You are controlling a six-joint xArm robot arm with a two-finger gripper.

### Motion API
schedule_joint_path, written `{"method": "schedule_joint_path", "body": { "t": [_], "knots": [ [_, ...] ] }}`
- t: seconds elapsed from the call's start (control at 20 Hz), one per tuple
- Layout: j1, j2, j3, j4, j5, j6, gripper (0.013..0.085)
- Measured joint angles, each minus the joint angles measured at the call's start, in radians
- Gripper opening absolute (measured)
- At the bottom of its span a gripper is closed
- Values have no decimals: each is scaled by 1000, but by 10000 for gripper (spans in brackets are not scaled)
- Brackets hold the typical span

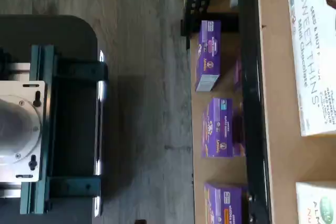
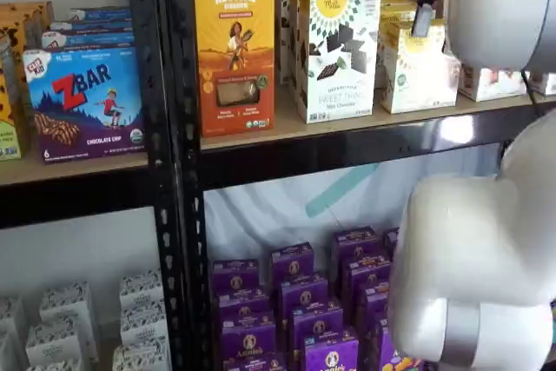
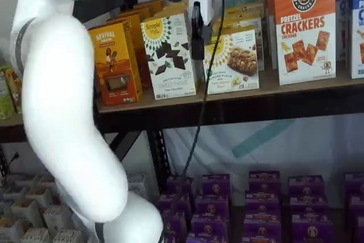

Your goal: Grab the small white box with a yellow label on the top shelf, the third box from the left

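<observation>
The small white box with a yellow top band and sunburst logo stands on the top shelf (image 3: 296, 92) in both shelf views (image 3: 236, 64) (image 2: 417, 62), right of the taller white Sweet Thins box (image 3: 169, 55). A corner of it with green text shows in the wrist view (image 1: 317, 203). My gripper (image 3: 197, 41) hangs from above just in front of the box's left edge, between the two white boxes. Only one black finger shows, side-on, so I cannot tell whether it is open. A grey part of it shows in front of the box's top in a shelf view (image 2: 423, 22).
An orange Revival box (image 3: 115, 64) stands left of the Sweet Thins box, and an orange pretzel cracker box (image 3: 304, 27) stands to the right. Purple boxes (image 3: 261, 209) fill the lower shelf. My white arm (image 3: 62, 112) covers the left side. A black cable (image 3: 205, 95) hangs beside the gripper.
</observation>
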Motion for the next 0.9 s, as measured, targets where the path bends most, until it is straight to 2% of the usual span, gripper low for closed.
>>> {"method": "schedule_joint_path", "body": {
  "t": [0.3, 0.5, 0.75, 0.9],
  "knots": [
    [41, -46, 50, 10, -27, 42, 850],
    [38, -75, 84, 46, -78, 47, 850],
    [4, -117, 150, 137, -236, 24, 850],
    [-1, -117, 184, 151, -370, -4, 850]
  ]
}}
